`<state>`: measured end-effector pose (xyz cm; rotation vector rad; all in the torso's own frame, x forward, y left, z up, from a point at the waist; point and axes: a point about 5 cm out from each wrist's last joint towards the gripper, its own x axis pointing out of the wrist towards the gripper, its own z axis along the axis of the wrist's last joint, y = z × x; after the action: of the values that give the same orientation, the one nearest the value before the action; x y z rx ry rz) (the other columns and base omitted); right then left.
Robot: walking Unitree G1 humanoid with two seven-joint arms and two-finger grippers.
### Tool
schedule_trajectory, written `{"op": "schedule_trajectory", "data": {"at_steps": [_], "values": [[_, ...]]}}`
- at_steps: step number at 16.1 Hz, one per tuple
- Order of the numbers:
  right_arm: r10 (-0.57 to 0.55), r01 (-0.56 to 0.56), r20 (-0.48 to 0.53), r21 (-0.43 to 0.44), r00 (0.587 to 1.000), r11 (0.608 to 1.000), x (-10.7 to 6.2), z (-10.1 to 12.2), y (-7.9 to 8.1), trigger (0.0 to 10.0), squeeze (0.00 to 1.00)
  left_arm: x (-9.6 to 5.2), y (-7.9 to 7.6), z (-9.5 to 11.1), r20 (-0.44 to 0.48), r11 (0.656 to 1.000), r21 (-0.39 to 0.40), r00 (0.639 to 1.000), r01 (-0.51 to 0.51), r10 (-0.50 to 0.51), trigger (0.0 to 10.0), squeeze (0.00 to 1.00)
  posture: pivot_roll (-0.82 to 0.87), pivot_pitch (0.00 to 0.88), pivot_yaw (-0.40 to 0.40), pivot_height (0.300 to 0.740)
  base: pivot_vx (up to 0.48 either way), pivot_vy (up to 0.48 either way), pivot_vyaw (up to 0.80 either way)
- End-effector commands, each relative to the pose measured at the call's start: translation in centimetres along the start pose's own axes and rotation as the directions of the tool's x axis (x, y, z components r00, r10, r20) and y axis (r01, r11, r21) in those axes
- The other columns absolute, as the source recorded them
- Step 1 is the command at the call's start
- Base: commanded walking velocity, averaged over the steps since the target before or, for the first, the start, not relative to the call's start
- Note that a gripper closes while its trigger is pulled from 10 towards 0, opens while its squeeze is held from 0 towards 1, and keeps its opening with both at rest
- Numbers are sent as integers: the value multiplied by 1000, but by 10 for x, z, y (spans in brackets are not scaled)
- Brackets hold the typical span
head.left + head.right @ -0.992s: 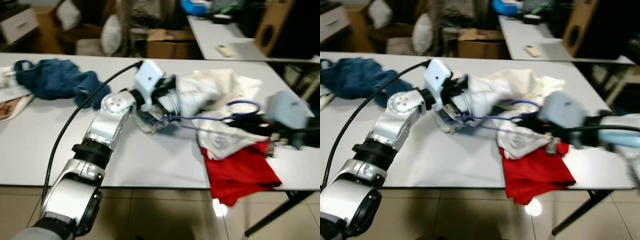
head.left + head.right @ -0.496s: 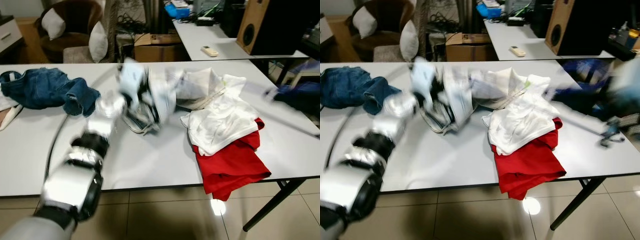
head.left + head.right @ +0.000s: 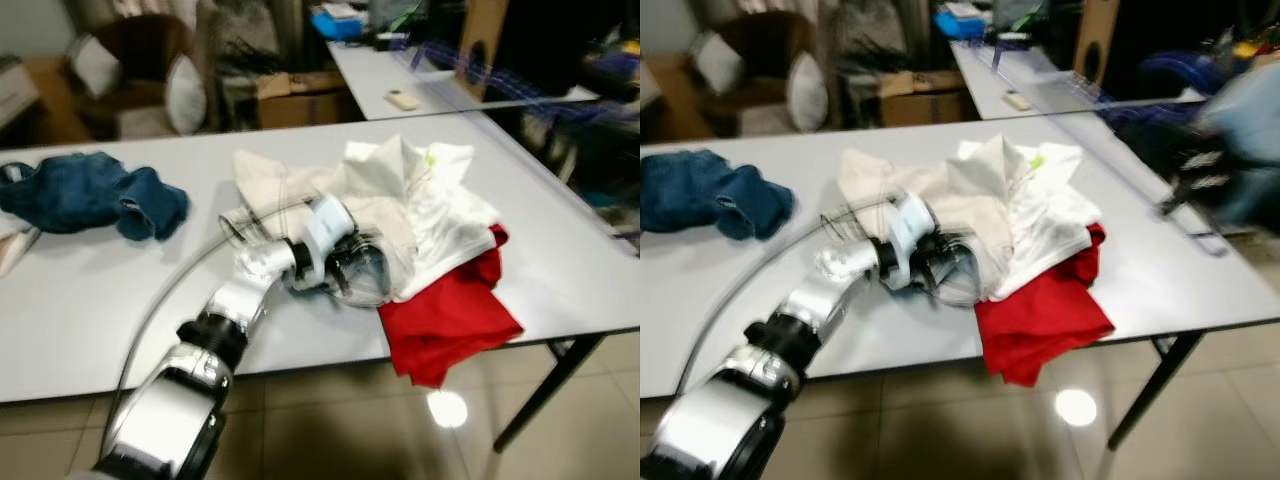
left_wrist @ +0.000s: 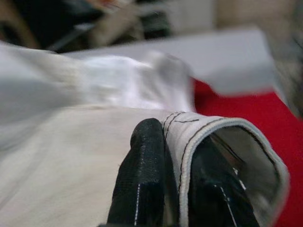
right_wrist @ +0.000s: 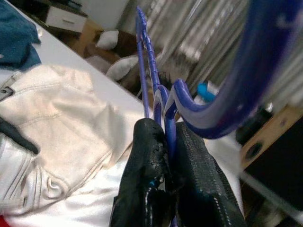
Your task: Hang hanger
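Observation:
In the right wrist view my right gripper [image 5: 170,182] is shut on the blue hanger [image 5: 154,92], whose hook [image 5: 246,71] curves up beside the fingers. The right arm [image 3: 1250,110] is a blur raised above the table's right end. My left arm reaches over the white table [image 3: 100,300] to a cream garment [image 3: 300,185]. There the left gripper [image 3: 345,272] is shut on the garment's stitched hem [image 4: 189,137], with one black finger [image 4: 147,175] on each side of the cloth. A white shirt [image 3: 440,220] and a red garment [image 3: 450,315] lie just to the right.
Blue jeans [image 3: 90,195] lie at the table's far left. Behind stand a second table with a remote [image 3: 403,99], a cardboard box [image 3: 295,95] and an armchair with cushions [image 3: 130,70]. Table legs [image 3: 545,390] stand on the tiled floor at the right.
My right arm has lifted the hanger off the clothes, up and to the right. My left gripper has sunk to the table, still holding the cream garment. The camera has shifted too.

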<state>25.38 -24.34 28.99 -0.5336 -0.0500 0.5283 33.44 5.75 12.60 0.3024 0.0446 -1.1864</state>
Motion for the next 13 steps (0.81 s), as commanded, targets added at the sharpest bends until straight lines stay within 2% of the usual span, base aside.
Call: {"op": "schedule_trajectory", "data": {"at_steps": [1, 2, 3, 4, 6, 7, 9, 11, 12, 13], "values": [[-27, 27, 5, -21, 1000, 999, 10, 2, 2, 10000, 0, -6, -1, 6, -49, 992, 97, 996, 77, -73, 10000, 1000, -223, 0, 73, 740, 0, 0, 0], [-45, 45, 6, -11, 999, 999, 16, 1, 3, 10000, 0, -9, -2, 6, -74, 985, 132, 992, 112, -103, 10000, 1000, -217, 0, 69, 740, 0, 0, 0], [-104, 104, 10, 21, 995, 994, 28, -3, 5, 10000, 0, -20, -1, 13, -115, 965, 198, 982, 172, -151, 10000, 1000, -211, 0, 65, 740, 0, 0, 0], [-177, 177, 11, 36, 984, 984, 38, -7, 5, 10000, 0, -35, 1, 28, -114, 949, 219, 972, 226, -205, 10000, 1000, -198, 0, 59, 740, 0, 0, 0], [-248, 248, 7, 30, 969, 968, 43, -9, 3, 10000, 0, -54, 0, 46, -130, 922, 228, 948, 314, -291, 10000, 1000, -193, 0, 59, 740, 0, 0, 0], [-264, 264, 7, 29, 964, 964, 44, -9, 2, 10000, 0, -59, -1, 50, -134, 914, 227, 941, 336, -312, 10000, 1000, -192, 0, 62, 740, 0, 0, 0], [-300, 300, 1, 28, 954, 954, 45, -9, 0, 10000, 0, -77, -4, 73, -80, 890, 208, 913, 407, -399, 10000, 1000, -194, 0, 69, 740, 0, 0, 0], [-332, 332, -5, 46, 943, 942, 46, -10, 2, 10000, 0, -85, -2, 99, 74, 905, 179, 912, 387, -405, 10000, 1000, -190, 0, 66, 740, 0, 0, 0], [-361, 361, -7, 39, 932, 932, 46, -11, 2, 10000, 0, -88, -2, 103, 82, 906, 180, 912, 383, -402, 10000, 1000, -188, 0, 64, 740, 0, 0, 0], [-359, 358, 4, 76, 933, 931, 46, -10, 3, 10000, 0, -90, -2, 100, 5, 902, 209, 922, 378, -387, 10000, 1000, -185, 0, 60, 740, 0, 0, 0]]}}
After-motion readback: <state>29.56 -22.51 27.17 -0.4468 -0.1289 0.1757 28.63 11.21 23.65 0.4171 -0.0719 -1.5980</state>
